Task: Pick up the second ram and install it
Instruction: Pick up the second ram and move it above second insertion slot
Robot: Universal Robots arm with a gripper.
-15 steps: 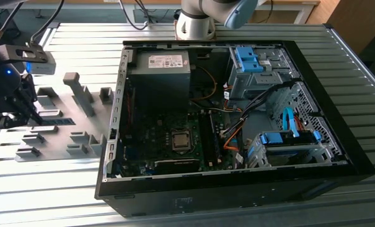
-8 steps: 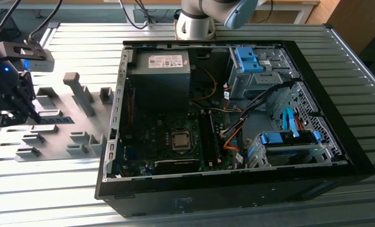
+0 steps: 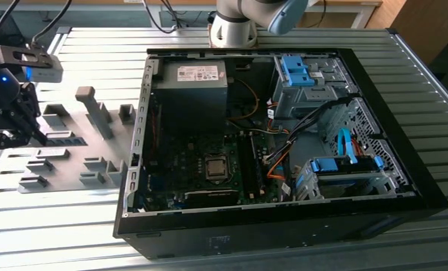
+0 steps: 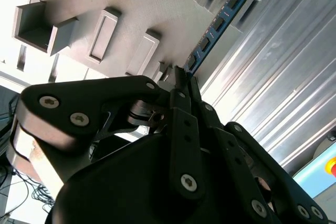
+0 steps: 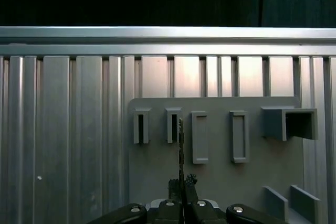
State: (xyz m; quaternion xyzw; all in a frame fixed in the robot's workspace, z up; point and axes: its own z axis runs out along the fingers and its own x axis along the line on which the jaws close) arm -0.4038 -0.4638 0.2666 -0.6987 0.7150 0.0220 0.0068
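The second ram [image 4: 218, 22] is a thin blue board with black chips, sticking out from between my fingertips. My gripper [image 4: 182, 77] is shut on its near end. In the first wrist view the ram [image 5: 180, 140] appears edge-on, reaching from the gripper [image 5: 181, 182] toward two slotted grey blocks [image 5: 156, 126] on the fixture plate. In the exterior view the gripper [image 3: 19, 131] hangs over the grey fixture plate [image 3: 73, 169] at that view's far left, with the dark ram [image 3: 62, 138] pointing toward the open computer case [image 3: 404, 192]. I cannot tell whether the ram touches the blocks.
The case lies open on the slatted metal table [image 3: 43, 226], its motherboard [image 3: 186, 164] and long black memory slots [image 3: 248, 164] facing up. Several grey fixture blocks [image 3: 96, 110] stand around the gripper. The arm's base [image 3: 235, 25] stands behind the case. Cables and blue drive brackets [image 3: 337, 165] fill the case's right half.
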